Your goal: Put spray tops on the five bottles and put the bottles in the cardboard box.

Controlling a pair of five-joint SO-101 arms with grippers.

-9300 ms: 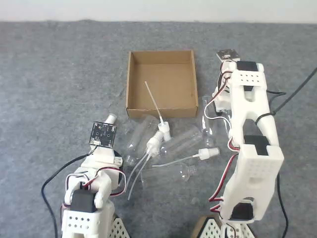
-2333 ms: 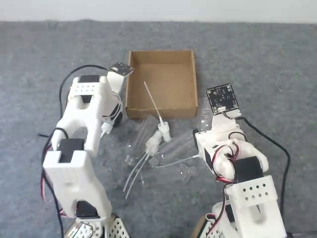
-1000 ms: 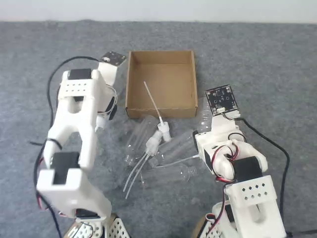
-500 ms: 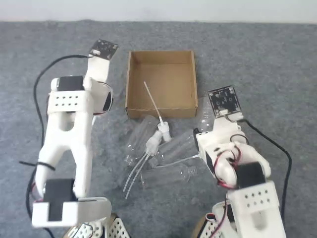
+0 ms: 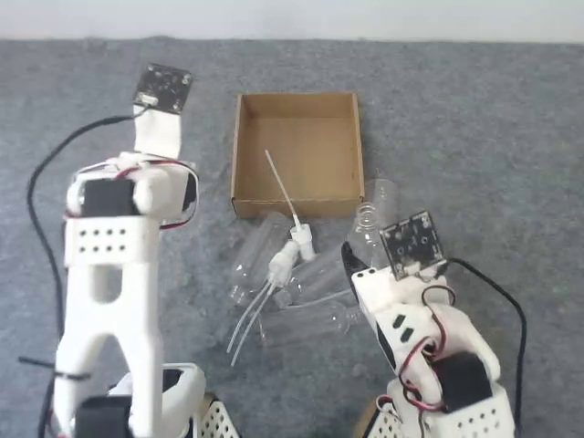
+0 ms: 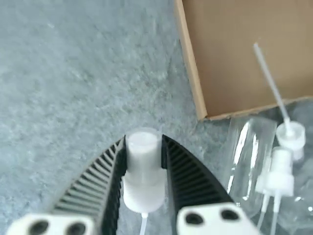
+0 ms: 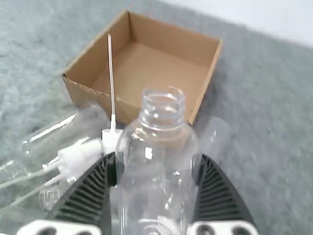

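Observation:
My left gripper (image 6: 142, 142) is shut on a white spray top (image 6: 143, 169), held above the grey carpet left of the cardboard box (image 5: 297, 151). The left arm (image 5: 109, 228) stands tall at the left of the high view. My right gripper (image 7: 154, 159) is shut on a clear bottle (image 7: 159, 147), upright with its neck open. This bottle (image 5: 365, 224) is near the box's front right corner. Several clear bottles (image 5: 260, 251) lie in front of the box, with several spray tops (image 5: 285, 263) among them. One of these has its tube (image 5: 281, 187) leaning over the box wall.
The box (image 7: 146, 63) has nothing in it but the leaning tube. Another bottle (image 5: 383, 193) lies beside the box's right wall. Grey carpet (image 5: 474, 137) spreads open on both sides, and a white wall runs along the far edge.
The left arm has risen and swung left, away from the box, with the spray top. The right arm has drawn back toward the near edge, and its bottle now shows upright.

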